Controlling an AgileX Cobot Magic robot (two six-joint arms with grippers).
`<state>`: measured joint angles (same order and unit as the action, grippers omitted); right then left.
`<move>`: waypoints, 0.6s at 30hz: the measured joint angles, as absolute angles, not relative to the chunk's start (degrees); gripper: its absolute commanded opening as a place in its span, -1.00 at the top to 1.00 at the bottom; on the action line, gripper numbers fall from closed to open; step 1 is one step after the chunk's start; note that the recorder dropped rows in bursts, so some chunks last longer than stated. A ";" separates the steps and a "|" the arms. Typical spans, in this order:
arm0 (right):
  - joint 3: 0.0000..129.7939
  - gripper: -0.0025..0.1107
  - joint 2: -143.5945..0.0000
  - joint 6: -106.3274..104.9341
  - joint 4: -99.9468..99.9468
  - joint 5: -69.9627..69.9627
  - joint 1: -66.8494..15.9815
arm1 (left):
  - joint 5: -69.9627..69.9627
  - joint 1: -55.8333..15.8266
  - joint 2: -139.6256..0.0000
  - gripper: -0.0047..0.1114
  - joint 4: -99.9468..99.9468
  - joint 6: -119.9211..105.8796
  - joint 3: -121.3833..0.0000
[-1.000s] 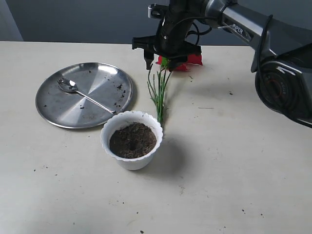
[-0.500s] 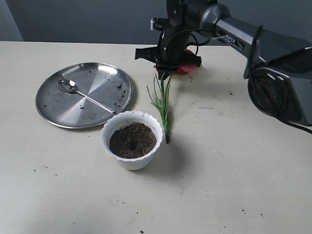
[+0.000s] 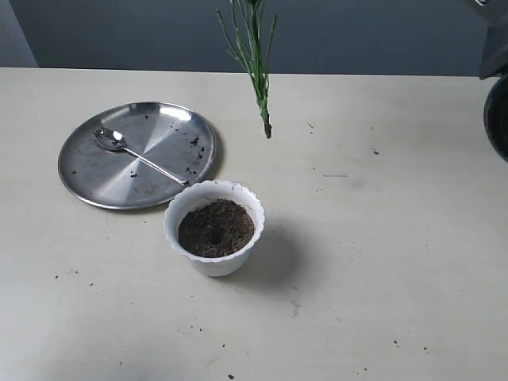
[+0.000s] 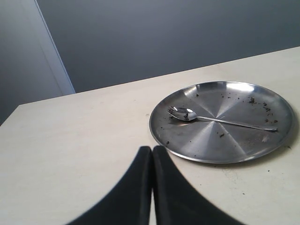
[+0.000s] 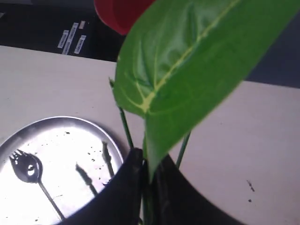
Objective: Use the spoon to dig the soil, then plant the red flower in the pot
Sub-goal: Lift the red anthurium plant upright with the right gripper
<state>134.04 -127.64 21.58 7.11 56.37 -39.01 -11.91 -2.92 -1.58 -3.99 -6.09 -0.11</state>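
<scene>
The right fingers (image 5: 149, 187) are clamped on the stems of the red flower (image 5: 187, 70); the green leaf and a red bloom fan out just beyond the fingertips. In the exterior view only the stem bundle (image 3: 255, 63) of the flower shows, hanging roughly upright in the air with its cut end above the counter (image 3: 381, 238), apart from the pot (image 3: 214, 228). The right arm itself is mostly out of that view.

The soil (image 3: 215, 228) in the pot has a small dark hole near its middle, so digging looks complete. The spoon (image 3: 135, 155) lies on the steel plate (image 3: 87, 178), well away from either set of fingers. The left fingers (image 4: 152, 187) are pressed together, empty, and well above the counter near the plate.

Step in hand: carry the flower to the pot and insert it.
- Keep the stems vertical while moving; a tilted bundle will likely miss the hole.
- Centre the cut end over the hole before lowering.
- Lower slowly; the scalloped rim may catch a splayed stem.
- Release only once the stems sit firmly in the soil.
</scene>
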 measured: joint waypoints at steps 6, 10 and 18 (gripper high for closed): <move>134.04 0.95 -125.65 20.48 8.94 56.38 -43.79 | -11.91 -2.92 -1.58 0.91 -3.99 -6.09 -0.11; 134.04 0.95 -123.83 20.26 10.64 54.58 -47.27 | -11.91 -2.92 -1.58 0.91 -3.99 -6.09 -0.11; 133.74 0.95 -121.97 20.26 9.90 51.83 -47.95 | -11.91 -2.92 -1.58 0.91 -3.99 -6.09 -0.11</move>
